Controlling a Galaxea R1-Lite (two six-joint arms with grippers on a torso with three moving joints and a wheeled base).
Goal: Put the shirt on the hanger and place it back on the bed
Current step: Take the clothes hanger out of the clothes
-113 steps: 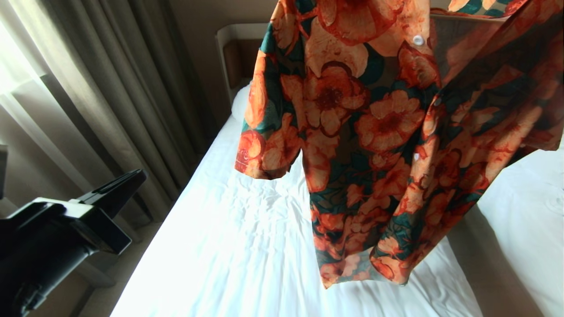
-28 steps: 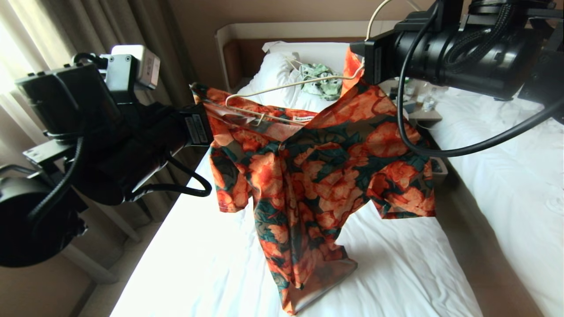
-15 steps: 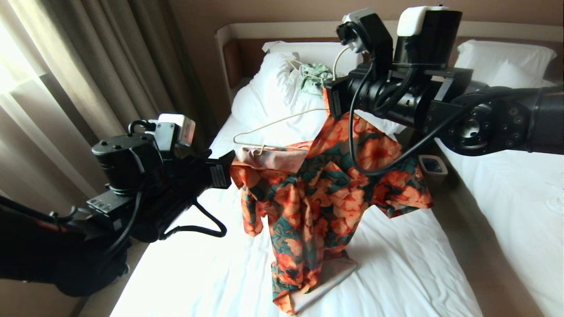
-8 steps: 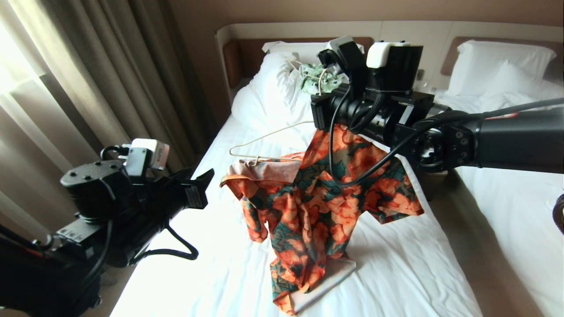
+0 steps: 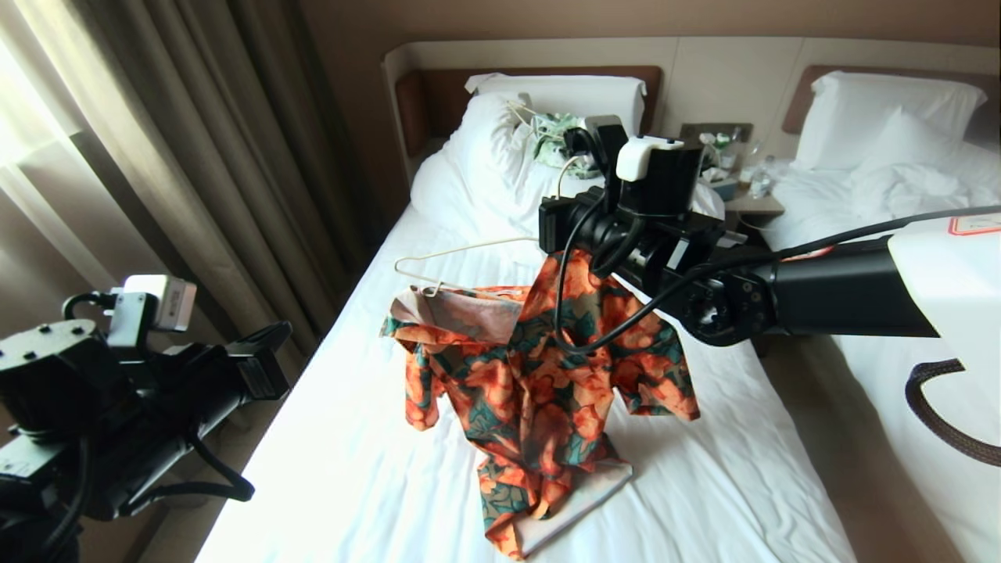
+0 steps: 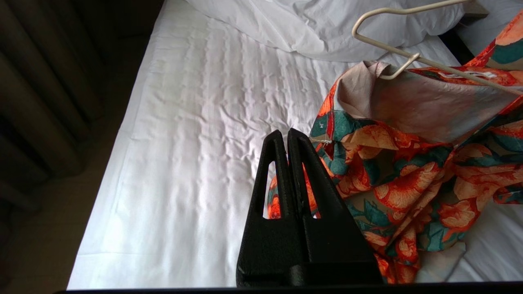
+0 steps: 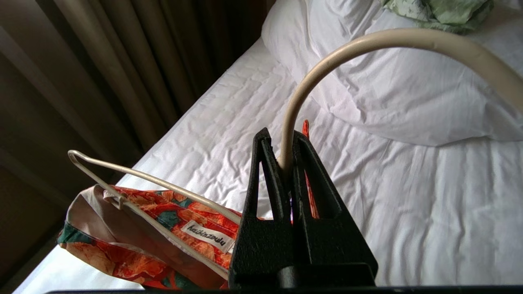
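Floral shirt (image 5: 539,375) sags lower; left gripper (image 6: 284,136) has let go.

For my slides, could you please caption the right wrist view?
Right gripper shut on the hanger neck, holding the floral shirt above the bed.

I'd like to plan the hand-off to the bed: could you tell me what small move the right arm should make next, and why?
Probably lower a little further. The right gripper is shut on the hanger at its hook, and the lower part of the shirt rests on the bed. The left gripper is shut, empty, clear.
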